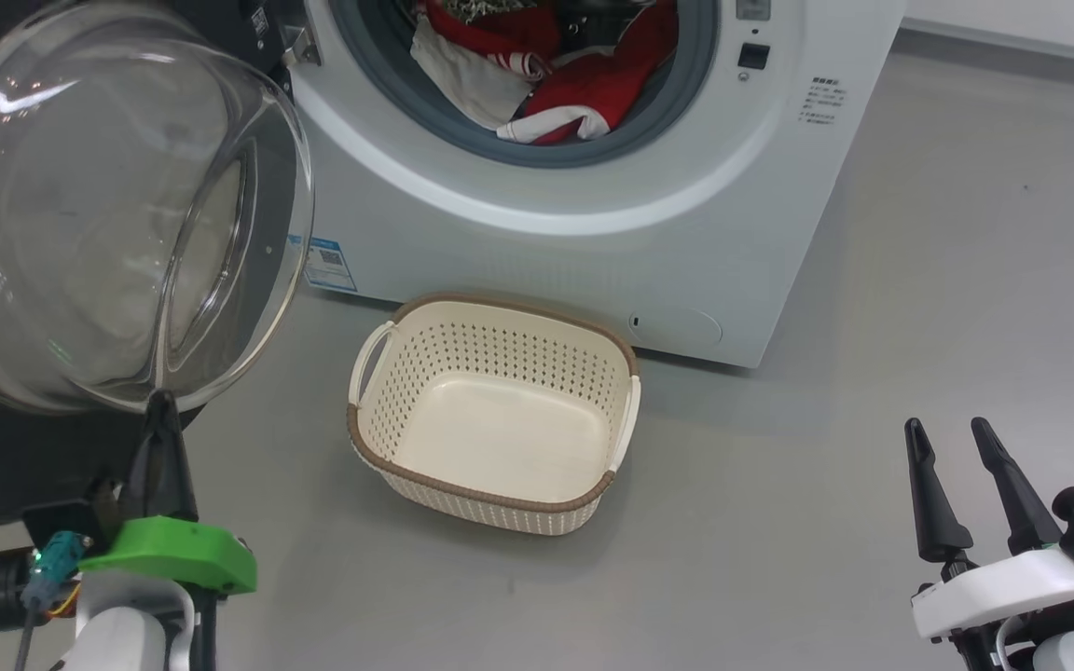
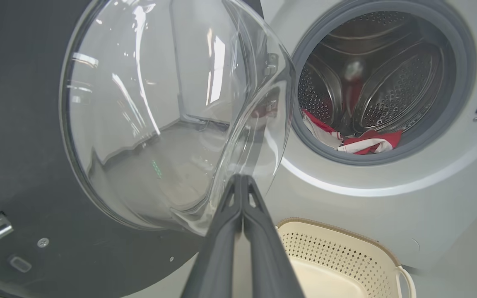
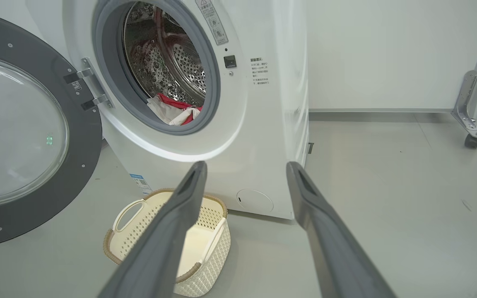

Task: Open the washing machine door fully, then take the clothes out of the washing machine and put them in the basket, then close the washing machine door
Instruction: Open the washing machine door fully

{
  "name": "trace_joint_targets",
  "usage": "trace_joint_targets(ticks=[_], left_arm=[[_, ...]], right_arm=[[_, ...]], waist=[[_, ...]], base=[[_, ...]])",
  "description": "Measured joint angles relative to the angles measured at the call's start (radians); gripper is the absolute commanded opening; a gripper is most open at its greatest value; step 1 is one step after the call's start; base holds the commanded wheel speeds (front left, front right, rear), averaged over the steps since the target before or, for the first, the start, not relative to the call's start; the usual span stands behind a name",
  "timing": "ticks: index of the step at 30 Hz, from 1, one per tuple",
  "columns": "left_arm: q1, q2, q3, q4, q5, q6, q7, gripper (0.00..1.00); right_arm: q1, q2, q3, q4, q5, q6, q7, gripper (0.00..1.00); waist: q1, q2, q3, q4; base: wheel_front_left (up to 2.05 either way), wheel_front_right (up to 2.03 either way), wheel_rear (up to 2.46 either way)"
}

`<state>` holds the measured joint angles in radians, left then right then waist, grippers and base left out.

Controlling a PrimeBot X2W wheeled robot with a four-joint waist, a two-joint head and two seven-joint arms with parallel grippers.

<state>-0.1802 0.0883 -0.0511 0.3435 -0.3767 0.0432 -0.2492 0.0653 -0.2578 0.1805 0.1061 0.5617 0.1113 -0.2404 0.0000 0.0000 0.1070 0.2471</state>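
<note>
**1. Washing machine door**: at 9 o'clock in the head view, swung wide on its hinge, glass bowl bulging toward the camera. Judged open or very nearly fully open.

**2. Washing machine**: at 12 o'clock, drum mouth uncovered.

**3. Clothes**: red and white, heaped at the drum's front lip, resting on the grey seal. None out yet.

**4. Basket**: on the floor at 6 o'clock of the drum mouth, just in front of the machine, holding nothing.

**5. Left claw**: at 7 o'clock, fingers pressed together, gripping nothing. Tips at the lower edge of the glass bowl; contact not certain.

**6. Right claw**: at 4 o'clock, 2 fingers spread wide, holding nothing, well apart from machine and basket.

**Hazards, as judged:**
- Door drifting back toward 12 o'clock if not pushed to its stop, blocking the reach.
- Glass bowl knocked by the left arm on leaving.
- Cloth snagging on the seal during a pull.
- A loose pinch on 1 layer, dropping a garment beside the basket.
- Light basket nudged off its spot.
</note>
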Motion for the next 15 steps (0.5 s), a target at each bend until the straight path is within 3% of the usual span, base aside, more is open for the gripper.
trace_joint_targets(ticks=[15], left_arm=[[0.094, -0.034, -0.100, -0.057, 0.000, -0.050, 0.000, 0.00]], right_arm=[[0.017, 0.017, -0.002, 0.007, -0.005, -0.010, -0.003, 1.00]], waist=[[0.0000, 0.0000, -0.105, -0.116]], base=[[0.00, 0.00, 0.00]])
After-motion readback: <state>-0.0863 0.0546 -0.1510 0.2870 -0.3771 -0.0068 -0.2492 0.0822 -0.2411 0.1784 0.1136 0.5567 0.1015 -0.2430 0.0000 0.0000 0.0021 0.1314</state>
